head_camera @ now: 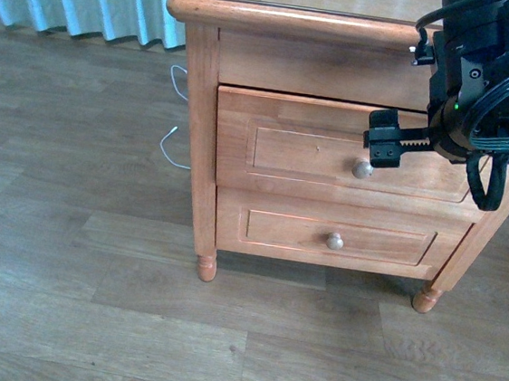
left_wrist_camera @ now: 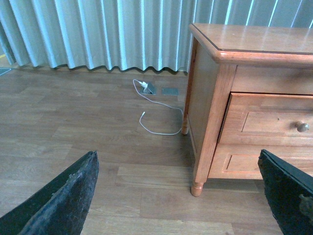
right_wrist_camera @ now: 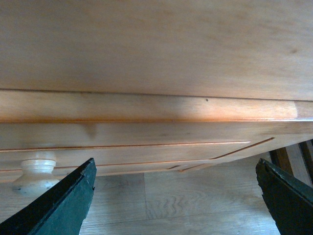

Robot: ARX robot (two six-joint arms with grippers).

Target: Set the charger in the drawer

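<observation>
The charger is visible on the floor to the left of the cabinet, plugged into a floor socket. The top of the wooden cabinet [head_camera: 200,103], as far as it shows, is bare. The only wire in view is a thin white cable [left_wrist_camera: 156,116] on the floor beside the cabinet, and that is part of the charger.

As a judgement only: a charger is normally light, with a hard, smooth plastic body and a soft wire. The body is the better place to take hold, across its 2 flat sides, because a loose wire can slip out of the fingers or catch on the drawer edge.

The cabinet has 2 drawers. The upper drawer [head_camera: 313,151] is probably the one for the task, because the right gripper [head_camera: 385,139] hangs just in front of it, near its round knob [head_camera: 363,169] but not touching it. Its fingers [right_wrist_camera: 58,205] are spread wide and hold nothing. The front of this drawer seems to stand a little forward of the frame, but the inside does not show, so its contents cannot be told. The lower drawer [head_camera: 322,237] is closed.

The left gripper [left_wrist_camera: 178,196] is above the floor, well apart from the cabinet, and its fingers are also spread wide and empty.

I think the knob must be pulled first.
</observation>
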